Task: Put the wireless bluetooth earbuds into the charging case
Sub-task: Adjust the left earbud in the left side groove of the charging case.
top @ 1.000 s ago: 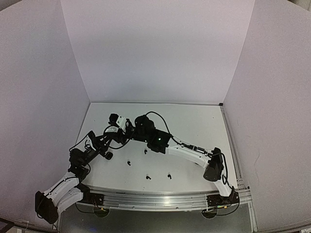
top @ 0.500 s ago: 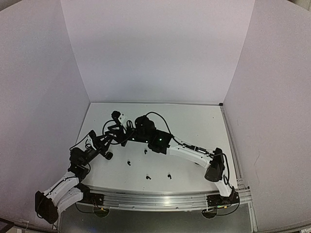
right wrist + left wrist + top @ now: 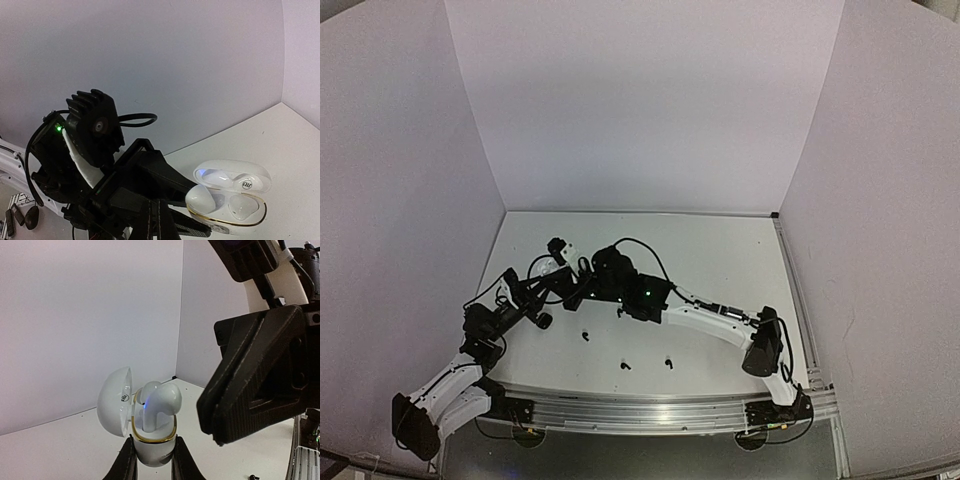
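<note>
Earbuds (image 3: pixel 161 402), white pair, sit in the open case (image 3: pixel 150 452), one apparently proud. Left tool (image 3: pixel 154 461) pinches the case base, steadying it. Right tool (image 3: pixel 156 218), closed tight and seemingly empty, hangs beside it, probably to press buds home.

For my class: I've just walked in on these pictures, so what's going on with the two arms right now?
The left gripper is holding a white charging case upright, with its lid open and white earbuds standing in it. The right gripper is shut, with nothing visible in it, and sits just beside the case. A few small black earbuds lie loose on the table, nearer the arm bases.
</note>
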Controlling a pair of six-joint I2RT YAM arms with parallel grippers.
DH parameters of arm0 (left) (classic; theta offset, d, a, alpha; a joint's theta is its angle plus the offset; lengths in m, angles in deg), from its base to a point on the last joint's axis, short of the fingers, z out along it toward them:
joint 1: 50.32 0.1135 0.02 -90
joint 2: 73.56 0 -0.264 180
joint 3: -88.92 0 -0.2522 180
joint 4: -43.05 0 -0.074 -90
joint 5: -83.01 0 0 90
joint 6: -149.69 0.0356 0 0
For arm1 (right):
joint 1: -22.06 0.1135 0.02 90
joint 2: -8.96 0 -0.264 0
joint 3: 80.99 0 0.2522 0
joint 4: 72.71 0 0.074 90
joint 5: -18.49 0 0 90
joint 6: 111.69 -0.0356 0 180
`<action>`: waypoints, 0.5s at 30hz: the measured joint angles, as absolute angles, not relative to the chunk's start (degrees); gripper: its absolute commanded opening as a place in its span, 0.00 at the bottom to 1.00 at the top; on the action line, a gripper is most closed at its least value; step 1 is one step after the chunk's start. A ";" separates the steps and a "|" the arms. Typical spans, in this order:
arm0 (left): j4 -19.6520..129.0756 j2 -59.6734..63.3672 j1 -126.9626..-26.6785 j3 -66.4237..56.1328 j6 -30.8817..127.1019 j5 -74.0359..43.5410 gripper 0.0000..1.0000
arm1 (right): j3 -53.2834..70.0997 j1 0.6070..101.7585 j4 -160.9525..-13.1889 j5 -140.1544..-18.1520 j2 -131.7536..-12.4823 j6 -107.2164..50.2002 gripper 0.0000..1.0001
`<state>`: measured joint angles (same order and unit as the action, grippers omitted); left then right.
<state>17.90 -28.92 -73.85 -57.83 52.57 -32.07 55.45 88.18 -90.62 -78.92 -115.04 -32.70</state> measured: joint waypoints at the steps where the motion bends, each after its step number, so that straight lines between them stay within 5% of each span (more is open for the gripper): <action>1: 17.90 -28.92 -73.85 -57.83 52.63 -32.22 0.00 | 55.45 88.09 -90.62 -78.79 -115.04 -32.70 0.00; 15: 17.90 -28.84 -73.85 -57.81 52.82 -32.82 0.00 | 55.45 86.81 -91.18 -77.28 -115.04 -32.72 0.00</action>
